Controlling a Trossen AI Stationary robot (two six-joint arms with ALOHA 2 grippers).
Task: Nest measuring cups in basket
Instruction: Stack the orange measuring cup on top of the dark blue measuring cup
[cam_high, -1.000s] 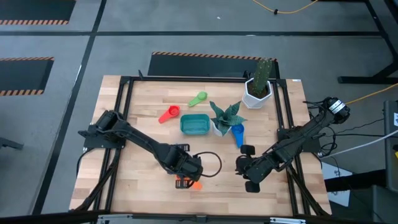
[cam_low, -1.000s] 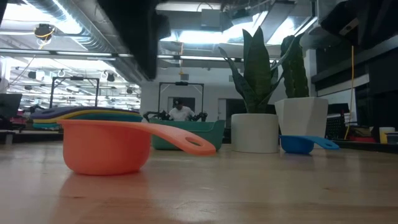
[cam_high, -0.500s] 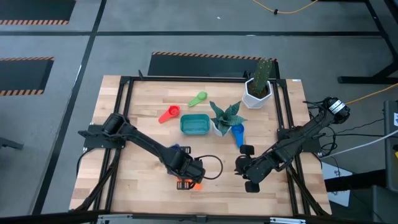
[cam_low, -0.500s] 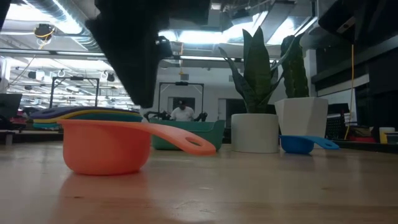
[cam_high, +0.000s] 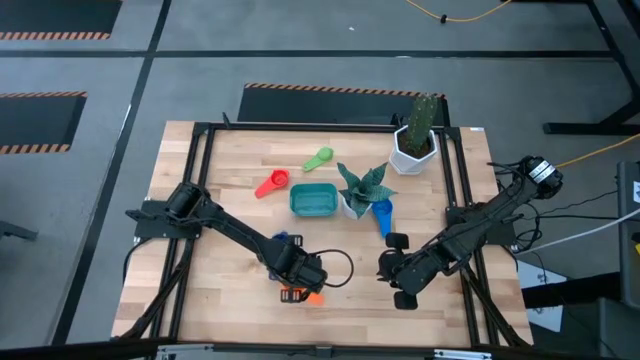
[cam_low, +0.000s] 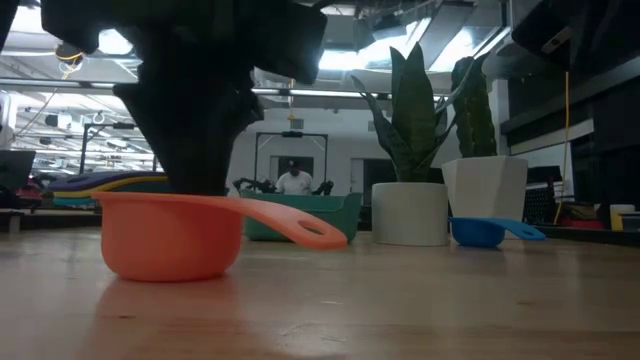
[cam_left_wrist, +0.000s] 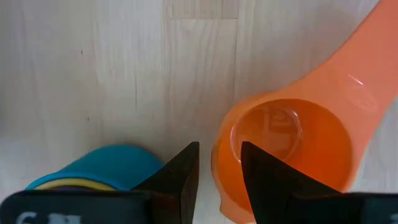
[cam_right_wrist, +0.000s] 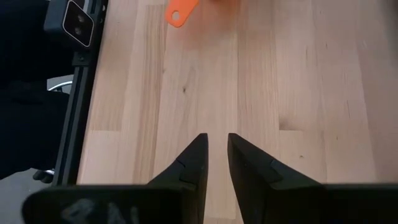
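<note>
The orange measuring cup (cam_left_wrist: 292, 155) stands upright on the wood near the table's front edge (cam_high: 305, 296). My left gripper (cam_left_wrist: 221, 162) points down over it, open by a narrow gap, on the rim's side away from the handle (cam_left_wrist: 367, 62). Beside it stands a stack of nested cups (cam_left_wrist: 93, 171). The teal basket (cam_high: 313, 200) sits mid-table, with a red cup (cam_high: 272, 183) and a green cup (cam_high: 319, 158) to its left and behind it. A blue cup (cam_high: 383, 213) lies to its right. My right gripper (cam_right_wrist: 213, 155) hovers open over bare wood at the right. My left gripper comes at the orange cup from above, one finger (cam_left_wrist: 261, 171) over the inside of the bowl and the other (cam_left_wrist: 183, 168) outside the wall (cam_left_wrist: 219, 146). I cannot tell whether the fingers touch the wall. The cup rests on the table.
A small pot with a spiky plant (cam_high: 360, 190) stands right of the basket. A white cactus pot (cam_high: 413, 145) is at the back right. A black cable loops by the left gripper (cam_high: 340, 265). Bare wood lies between the two grippers.
My left gripper has come down toward the orange cup; in the low view its dark body now reaches the cup's rim. The cup has not moved.
</note>
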